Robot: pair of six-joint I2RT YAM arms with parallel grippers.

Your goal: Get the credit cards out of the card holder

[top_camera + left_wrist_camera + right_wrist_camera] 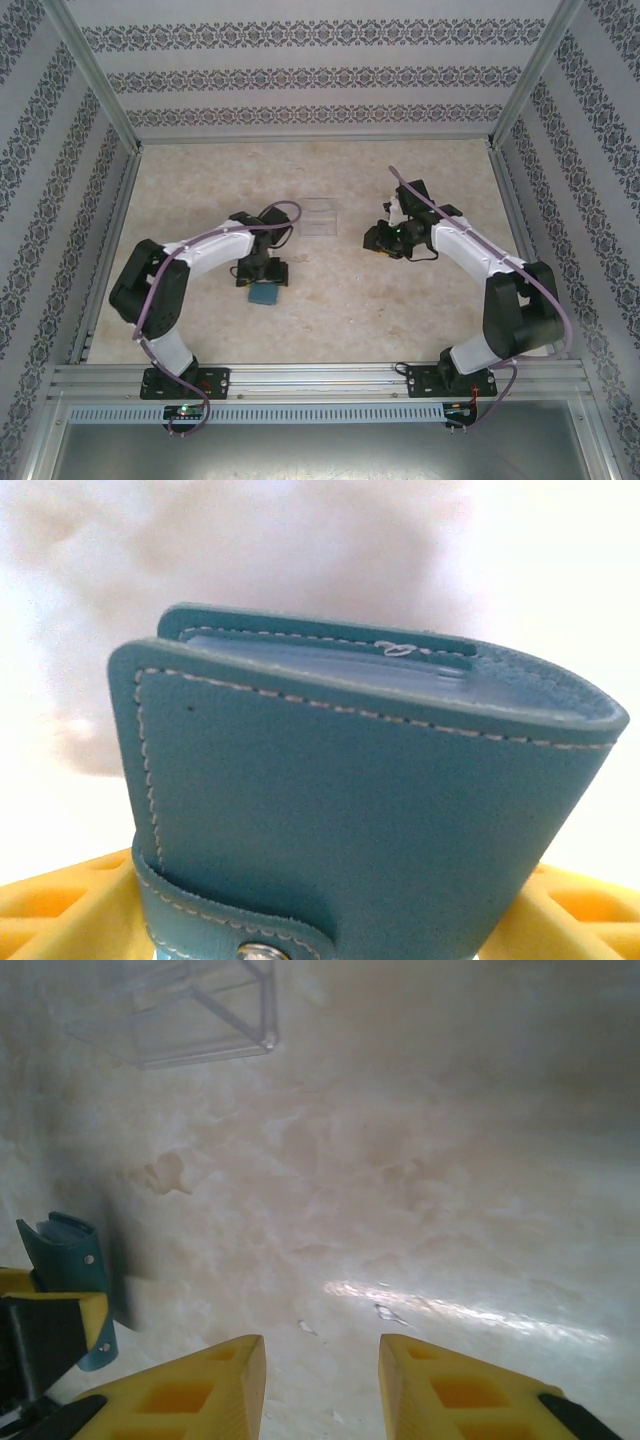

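The teal card holder [360, 810] is folded shut and stands on edge between the yellow fingers [60, 910] of my left gripper [330, 920], which presses on its two sides. Its strap with a metal snap [255, 950] lies across the near face. Pale blue-grey pocket edges [330, 658] show at its top. The credit cards are hidden inside. From above, the card holder [266, 293] sits just under the left gripper [262, 272], left of centre. My right gripper [322, 1355] hangs open over bare table, well right of the card holder [60, 1250].
A clear plastic tray [322, 217] lies at the middle back of the table, also in the upper left of the right wrist view as the tray [180, 1010]. Metal frame posts and patterned walls enclose the table [330, 320].
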